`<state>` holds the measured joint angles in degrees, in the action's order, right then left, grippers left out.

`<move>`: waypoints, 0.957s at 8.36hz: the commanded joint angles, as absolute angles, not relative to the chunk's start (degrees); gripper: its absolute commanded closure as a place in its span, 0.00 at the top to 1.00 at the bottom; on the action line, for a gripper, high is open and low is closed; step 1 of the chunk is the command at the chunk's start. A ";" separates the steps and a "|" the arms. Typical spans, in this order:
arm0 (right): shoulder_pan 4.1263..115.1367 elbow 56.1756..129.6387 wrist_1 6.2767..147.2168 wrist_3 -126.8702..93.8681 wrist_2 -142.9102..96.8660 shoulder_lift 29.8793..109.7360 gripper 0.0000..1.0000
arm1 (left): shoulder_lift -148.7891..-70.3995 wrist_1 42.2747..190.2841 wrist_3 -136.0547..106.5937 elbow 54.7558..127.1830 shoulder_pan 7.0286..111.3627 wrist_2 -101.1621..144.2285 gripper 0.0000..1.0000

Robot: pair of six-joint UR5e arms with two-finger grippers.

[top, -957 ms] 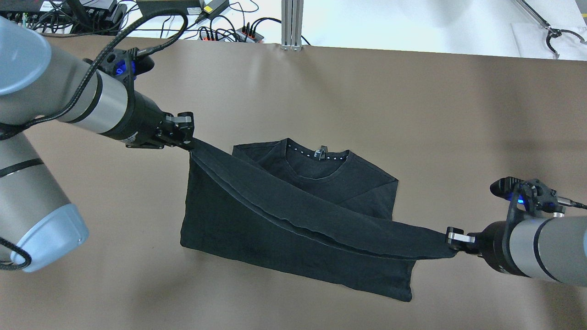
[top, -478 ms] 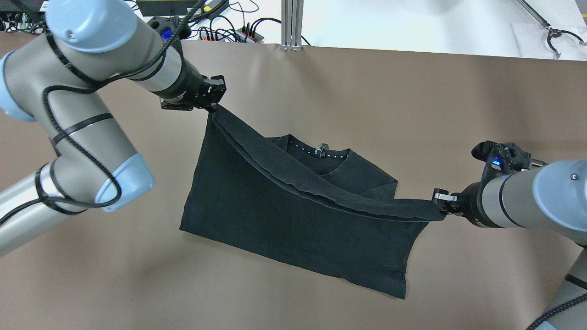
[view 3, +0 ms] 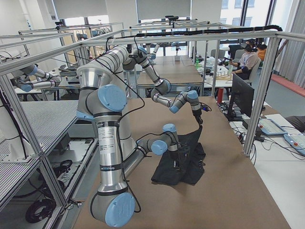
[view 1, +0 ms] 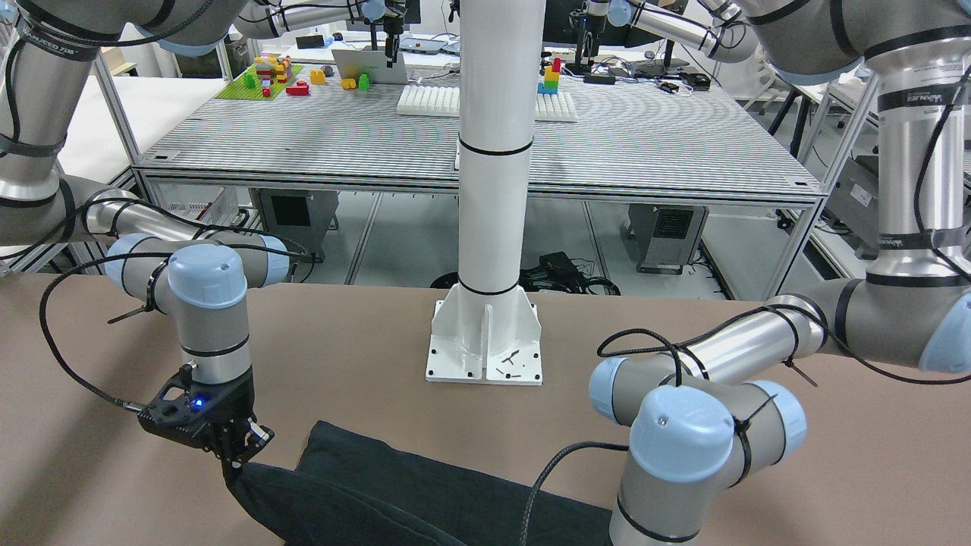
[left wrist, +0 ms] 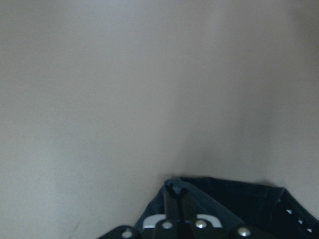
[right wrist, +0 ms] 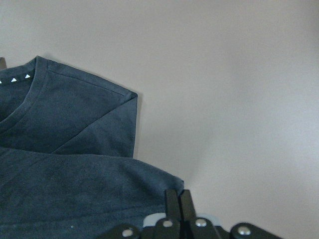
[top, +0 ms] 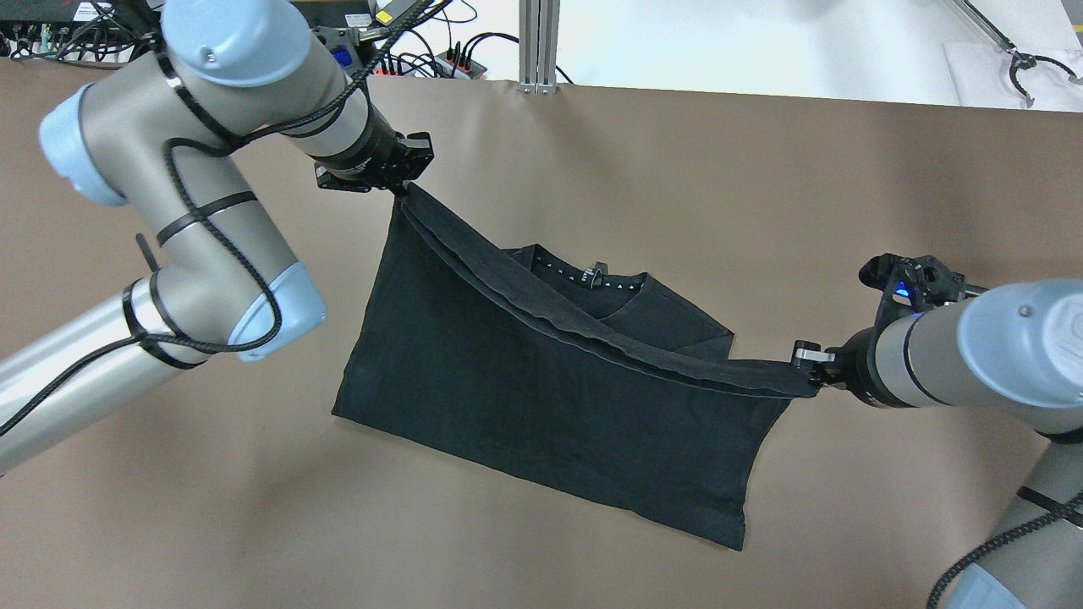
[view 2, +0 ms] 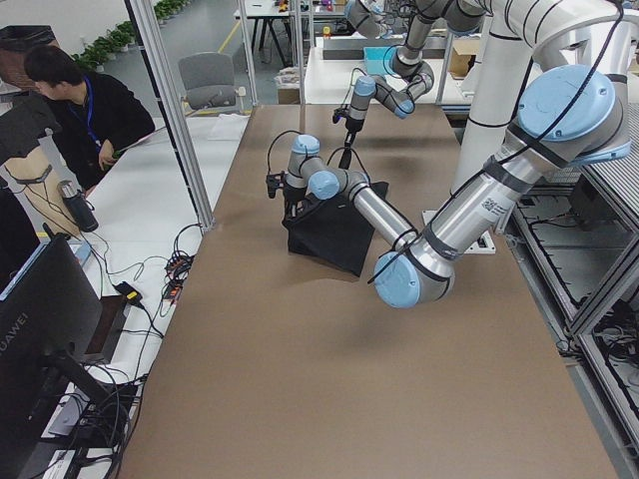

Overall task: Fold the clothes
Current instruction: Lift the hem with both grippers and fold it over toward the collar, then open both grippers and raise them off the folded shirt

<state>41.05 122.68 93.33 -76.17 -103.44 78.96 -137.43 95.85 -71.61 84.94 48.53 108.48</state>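
The clothes (top: 541, 414) are one black garment lying on the brown table, with its neckline (top: 592, 283) showing at the far side. Its near hem is lifted and stretched taut between both grippers, hanging over the lower half. My left gripper (top: 404, 188) is shut on the hem's left corner (left wrist: 175, 191). My right gripper (top: 808, 372) is shut on the right corner (right wrist: 178, 195). In the front-facing view the right gripper (view 1: 237, 459) points down onto the fabric (view 1: 394, 485); the left gripper is out of the picture there.
A white post on a bolted base (view 1: 485, 341) stands at the robot's edge of the table. Cables and power strips (top: 423, 59) lie beyond the far edge. A person (view 2: 85, 100) sits off the far side. Bare brown table (top: 761, 186) surrounds the garment.
Both grippers carried the lifted hem toward the far side and the neckline. The left gripper travelled farther, down and to the right; the right gripper moved down and slightly inward.
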 commanded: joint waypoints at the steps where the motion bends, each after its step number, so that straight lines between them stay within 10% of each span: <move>1: 40.69 115.78 89.50 -76.11 -103.36 77.87 0.42 | -137.73 103.00 -71.02 77.00 45.71 104.08 0.13; 2: 40.87 115.32 88.43 -76.03 -103.36 77.96 0.72 | -137.64 104.05 -69.45 76.91 45.70 103.80 0.35; 4: 43.84 116.10 88.42 -70.62 -104.06 77.87 0.92 | -136.94 108.00 -64.96 77.87 47.45 106.25 0.94; 8: 44.03 118.21 88.33 -66.71 -106.35 78.13 0.94 | -125.64 114.49 -56.10 83.74 50.19 117.68 0.94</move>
